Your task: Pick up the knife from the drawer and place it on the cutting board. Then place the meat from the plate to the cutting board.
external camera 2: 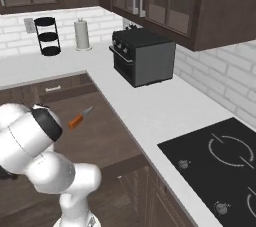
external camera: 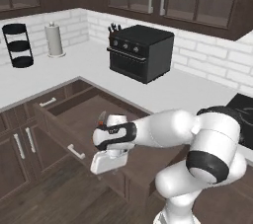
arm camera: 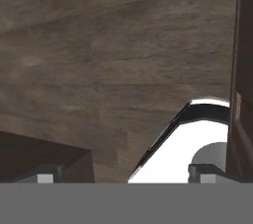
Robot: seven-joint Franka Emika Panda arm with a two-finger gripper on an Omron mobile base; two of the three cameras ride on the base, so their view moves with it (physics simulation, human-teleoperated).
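Note:
The wide dark brown drawer (external camera: 81, 115) (external camera 2: 102, 133) is pulled out, its silver bar handle (external camera: 75, 151) facing the room. Inside lies the knife (external camera 2: 80, 117), orange-brown handle toward me and short silver blade pointing away; in the left base view only its tip (external camera: 102, 116) peeks out behind my wrist. My gripper (external camera: 100, 167) (arm camera: 126, 174) hangs at the drawer's front, below its rim, pointing down at the wooden floor. It is open, the two fingertips far apart with nothing between them. The cutting board, the plate and the meat are out of view.
A black toaster oven (external camera: 141, 53) stands on the white counter (external camera: 192, 92), with a knife block (external camera: 113, 27) behind it. A paper towel roll (external camera: 54, 40) and a black tiered rack (external camera: 18, 45) stand at the far left. A black cooktop (external camera 2: 220, 163) lies to the right.

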